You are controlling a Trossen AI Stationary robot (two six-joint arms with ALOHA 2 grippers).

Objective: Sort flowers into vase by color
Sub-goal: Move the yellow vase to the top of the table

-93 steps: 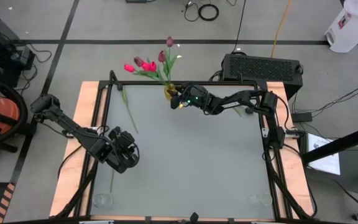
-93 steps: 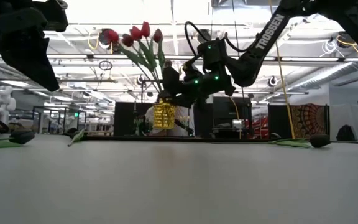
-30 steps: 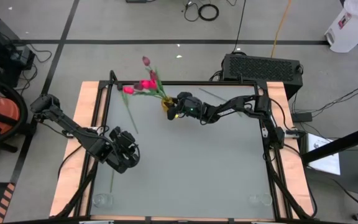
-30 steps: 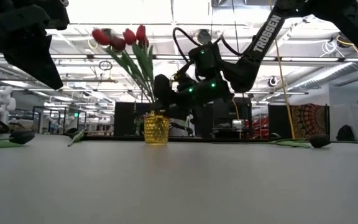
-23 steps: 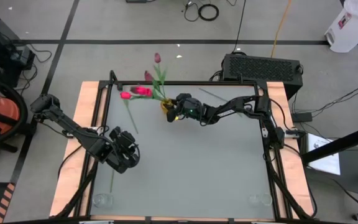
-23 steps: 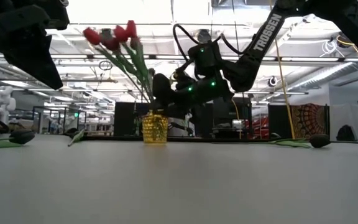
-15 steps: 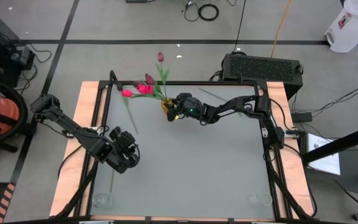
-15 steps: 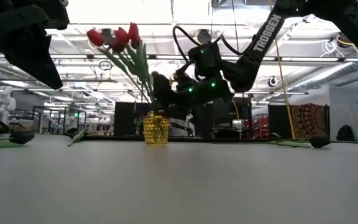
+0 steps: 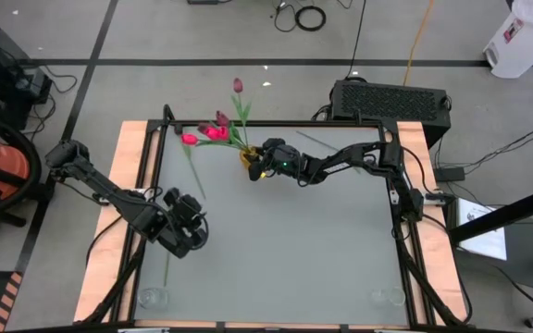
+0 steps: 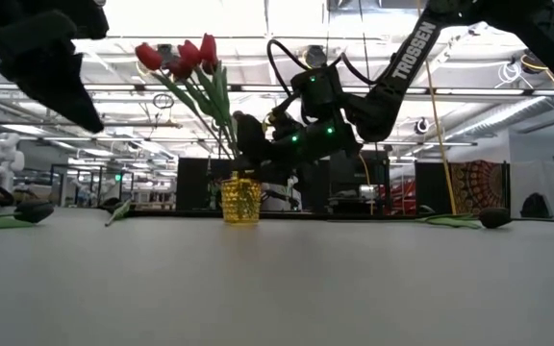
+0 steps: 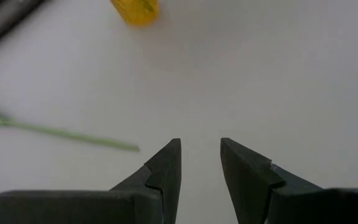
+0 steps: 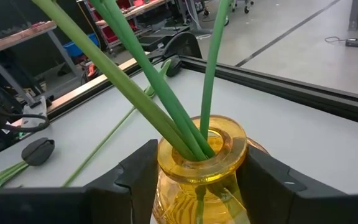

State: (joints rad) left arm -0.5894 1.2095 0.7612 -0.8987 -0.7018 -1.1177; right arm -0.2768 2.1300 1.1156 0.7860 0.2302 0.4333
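A small yellow glass vase (image 9: 247, 157) (image 10: 241, 200) stands on its base at the table's far middle. Several tulips rise from it, green stems (image 12: 166, 93) fanning out and pink and maroon heads (image 9: 213, 131) (image 10: 176, 56) leaning toward the far left. My right gripper (image 9: 258, 160) (image 12: 194, 180) reaches in from the right and is shut on the vase. My left gripper (image 9: 186, 233) (image 11: 201, 163) hangs open over the table's left half, with nothing between its fingers. A loose flower stem (image 11: 67, 131) (image 9: 191, 162) lies on the table beyond it. My right gripper pinches the vase's body just under the rim (image 12: 166, 163) between its two fingers, one on each side. The fingers come nearly level from the table's right side. The vase stands upright with its base on the table (image 10: 241, 221).
More loose flowers lie flat on the table: a dark head at the left (image 10: 35, 211), another at the right (image 10: 493, 219), and a stem near the left front (image 9: 167, 268). Clear cups stand at both near corners (image 9: 153, 297) (image 9: 387, 296). The black frame (image 9: 276, 124) runs just behind the vase.
The tulips have swayed in the vase: the tallest maroon head has swung toward the table's left and settled. The vase has been lowered onto the table in my right gripper's hold.
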